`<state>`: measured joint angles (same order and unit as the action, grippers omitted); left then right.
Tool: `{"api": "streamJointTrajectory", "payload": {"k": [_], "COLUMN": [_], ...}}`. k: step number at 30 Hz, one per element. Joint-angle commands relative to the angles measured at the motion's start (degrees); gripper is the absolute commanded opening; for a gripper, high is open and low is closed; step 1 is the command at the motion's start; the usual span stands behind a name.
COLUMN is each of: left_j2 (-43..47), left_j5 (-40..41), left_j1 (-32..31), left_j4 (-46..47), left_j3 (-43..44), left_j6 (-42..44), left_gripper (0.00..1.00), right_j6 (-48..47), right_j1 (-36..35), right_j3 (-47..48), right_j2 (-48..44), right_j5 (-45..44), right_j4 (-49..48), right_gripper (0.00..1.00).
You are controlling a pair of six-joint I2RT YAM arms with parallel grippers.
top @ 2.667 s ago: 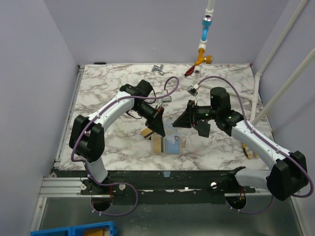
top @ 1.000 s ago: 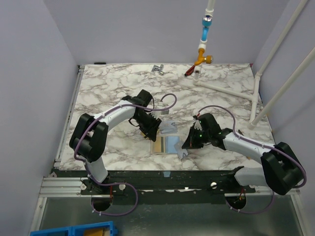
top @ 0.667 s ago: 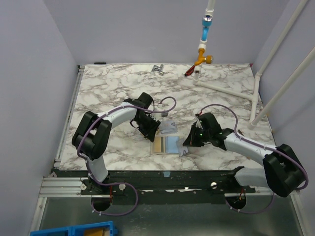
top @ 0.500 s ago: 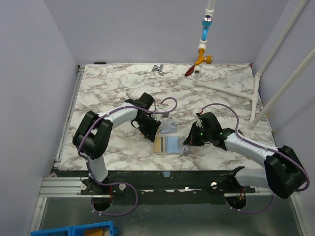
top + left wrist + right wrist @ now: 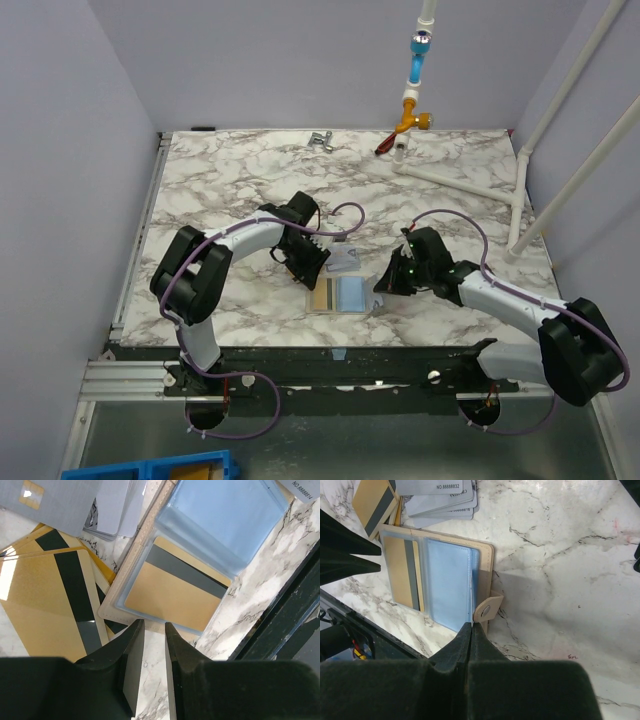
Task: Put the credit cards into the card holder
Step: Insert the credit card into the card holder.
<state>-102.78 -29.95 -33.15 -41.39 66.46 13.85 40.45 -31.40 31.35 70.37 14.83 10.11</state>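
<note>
Right gripper (image 5: 471,626) lower (snap (image 5: 485,611): wrist view)

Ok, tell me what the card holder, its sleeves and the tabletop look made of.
Card holder: tan and matte, seemingly leather or faux leather.
Sleeves: clear glossy plastic, since a gold card shows through.
Tabletop: smooth with a grey-veined marble look, possibly printed laminate.

marble table (image 5: 220,170); sm. metal piece (image 5: 321,139) at back edge; white pipes (image 5: 460,182) rt.
</note>
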Motion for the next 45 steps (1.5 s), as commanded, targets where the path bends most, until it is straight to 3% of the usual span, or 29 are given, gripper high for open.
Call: {"api": "streamJointTrajectory", "payload": {"k": [1, 33, 45], "left_j2": [-0.53, -0.34, 1.84], "left_j5": [1.28, 1.15, -4.57], "left_j1": [-0.34, -0.51, -0.48], "left_j4": [0.74, -0.52, -2.61], "left_j3": [-0.81, -0.05, -1.07], "left_j6": [0.83, 1.6, 6.19], "left_gripper": [0.24, 0.22, 0.21], "right_j6": [-0.41, 2.66, 5.03], "right_j1": [0.2, 0.25, -0.52], "right_j3": [-1.32, 0.47, 2.26], "right_j2": [0.83, -0.53, 9.78], "right_j5": [2.54, 11.78, 17.34], "right_j4": [-1.55, -8.48, -19.6], "right_gripper": [0.01, 0.01, 0.01]}}
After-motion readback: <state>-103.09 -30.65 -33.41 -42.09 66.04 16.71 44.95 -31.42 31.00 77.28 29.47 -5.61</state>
